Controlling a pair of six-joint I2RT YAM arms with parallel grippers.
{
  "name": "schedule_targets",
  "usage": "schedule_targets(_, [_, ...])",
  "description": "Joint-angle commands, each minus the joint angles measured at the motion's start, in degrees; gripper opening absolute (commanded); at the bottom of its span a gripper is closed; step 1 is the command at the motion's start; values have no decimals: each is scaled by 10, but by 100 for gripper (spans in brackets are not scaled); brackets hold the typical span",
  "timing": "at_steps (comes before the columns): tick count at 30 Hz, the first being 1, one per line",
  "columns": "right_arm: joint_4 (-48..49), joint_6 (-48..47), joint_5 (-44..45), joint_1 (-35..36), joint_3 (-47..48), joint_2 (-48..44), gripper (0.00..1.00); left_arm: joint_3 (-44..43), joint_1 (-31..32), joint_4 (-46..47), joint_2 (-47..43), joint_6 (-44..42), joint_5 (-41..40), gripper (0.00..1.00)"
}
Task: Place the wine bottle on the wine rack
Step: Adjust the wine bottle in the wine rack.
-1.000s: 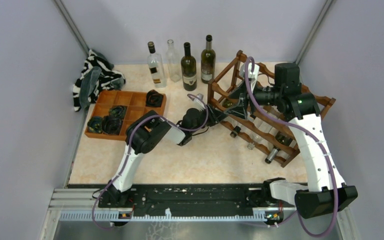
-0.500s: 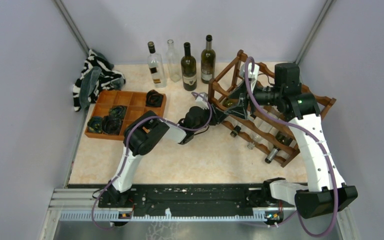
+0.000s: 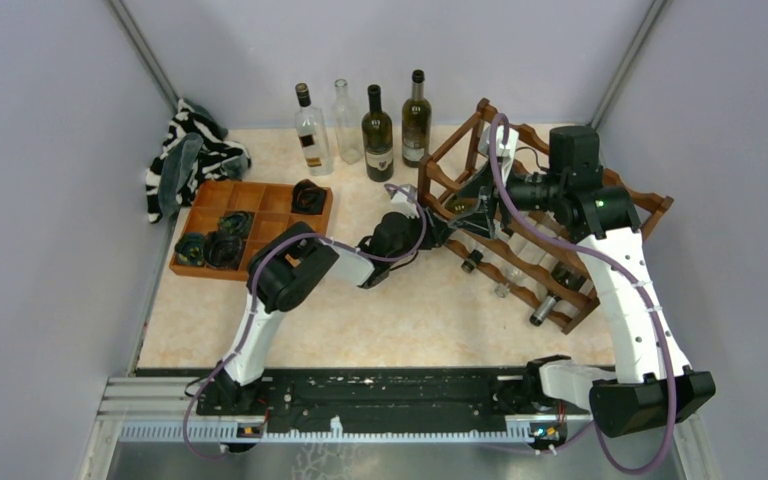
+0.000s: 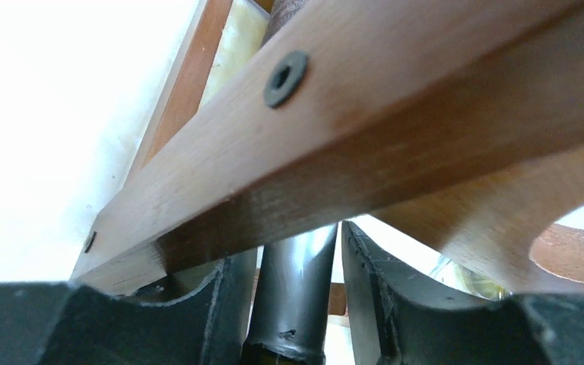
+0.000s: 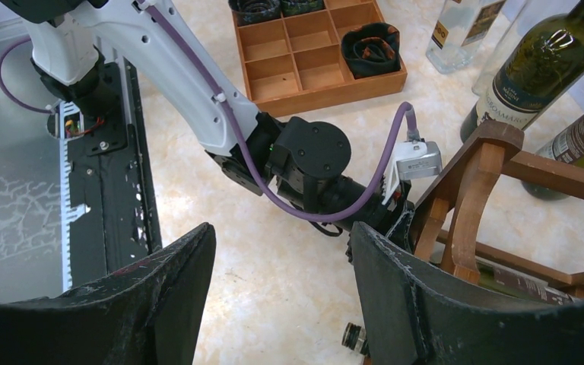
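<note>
Wine bottle (image 4: 293, 296) neck sits under a rail of the wine rack (image 4: 395, 129), right of centre in the overhead view. Left gripper (image 3: 439, 228) fingers flank the neck closely; clamped or loose, cannot tell. Right gripper (image 5: 281, 281) apart, empty, above the rack's left end and the bench (image 3: 400, 310).

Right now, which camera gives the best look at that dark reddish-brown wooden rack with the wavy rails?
The top external view: it shows nearly the whole wine rack, though the right arm covers part. The left wrist view shows one rail up close and parts of others, the right wrist view only a corner.
</note>
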State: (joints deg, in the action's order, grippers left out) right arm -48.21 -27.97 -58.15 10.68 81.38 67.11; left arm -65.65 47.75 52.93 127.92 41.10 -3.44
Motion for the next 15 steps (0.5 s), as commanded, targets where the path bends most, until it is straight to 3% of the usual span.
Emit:
schedule_targets(1, [10, -9, -13, -3, 6, -19, 65, -13, 6, -40, -19, -64, -45, 53])
schedule_targets(15, [8, -12, -13, -3, 4, -19, 65, 22, 6, -15, -50, -75, -55, 63])
